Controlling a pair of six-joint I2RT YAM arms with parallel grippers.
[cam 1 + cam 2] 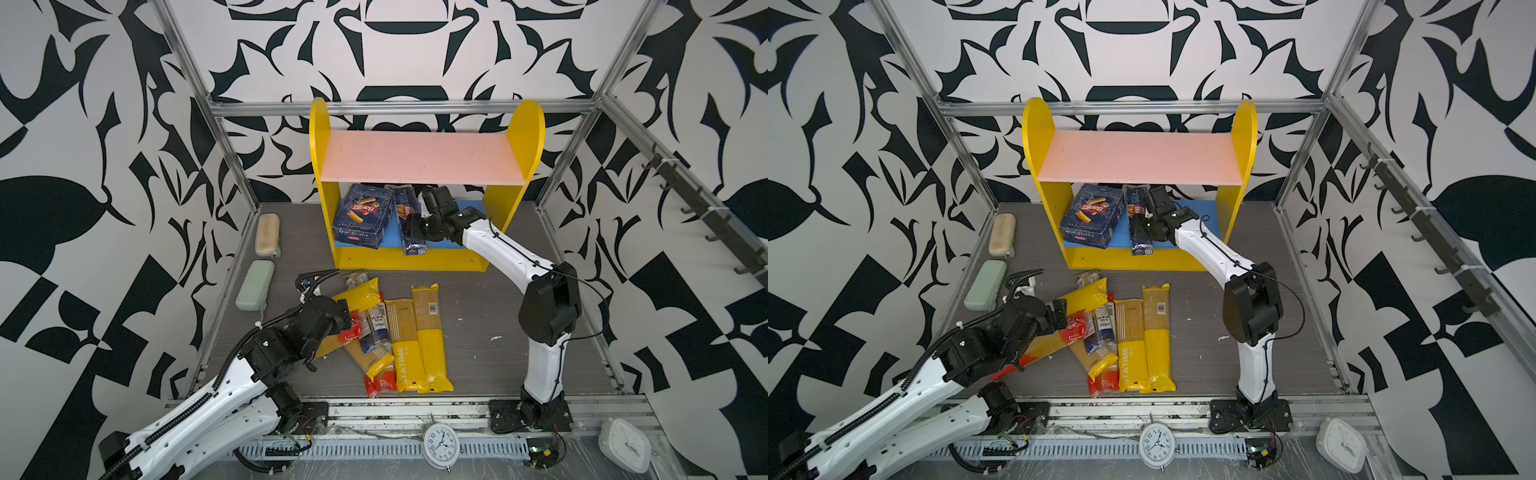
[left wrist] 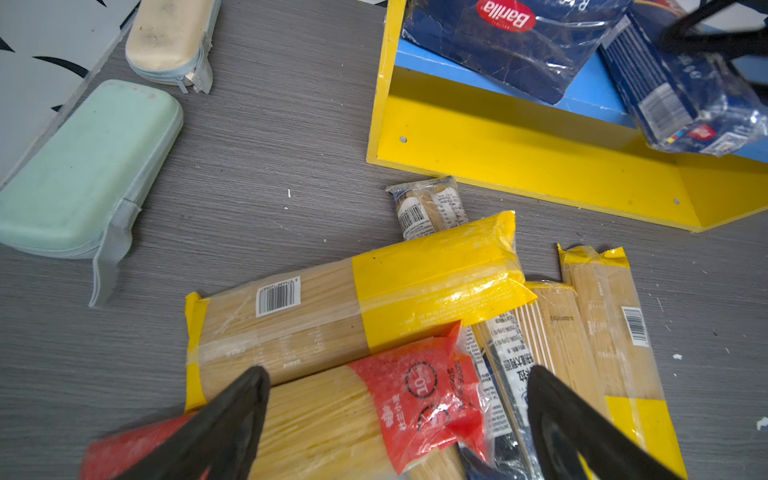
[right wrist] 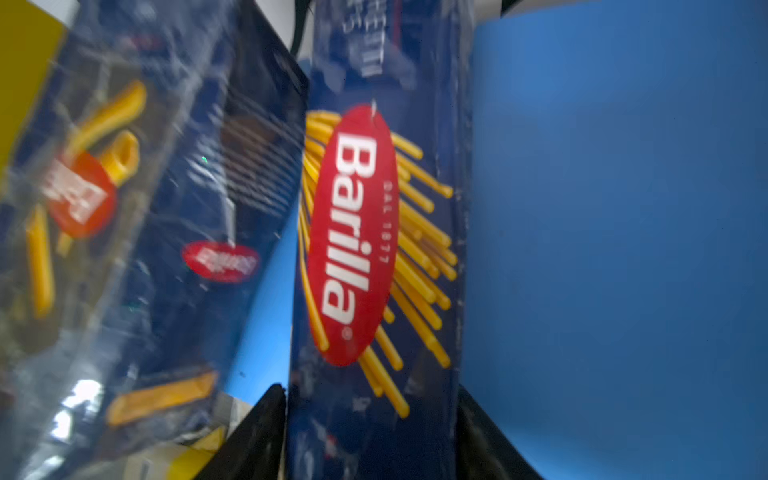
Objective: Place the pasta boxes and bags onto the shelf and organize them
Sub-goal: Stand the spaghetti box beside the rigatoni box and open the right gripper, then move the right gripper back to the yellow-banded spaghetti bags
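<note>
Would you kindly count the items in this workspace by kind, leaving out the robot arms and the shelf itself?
Pasta boxes: 2
Spaghetti bags: 7 (overlapping in a pile)
Zip cases: 2
Clocks: 2
Total: 13

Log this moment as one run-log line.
left pincer: open over red-ended spaghetti bag | right pincer: astride Barilla spaghetti carton on blue lower board, grip unclear | rigatoni carton: shelved alongside
</note>
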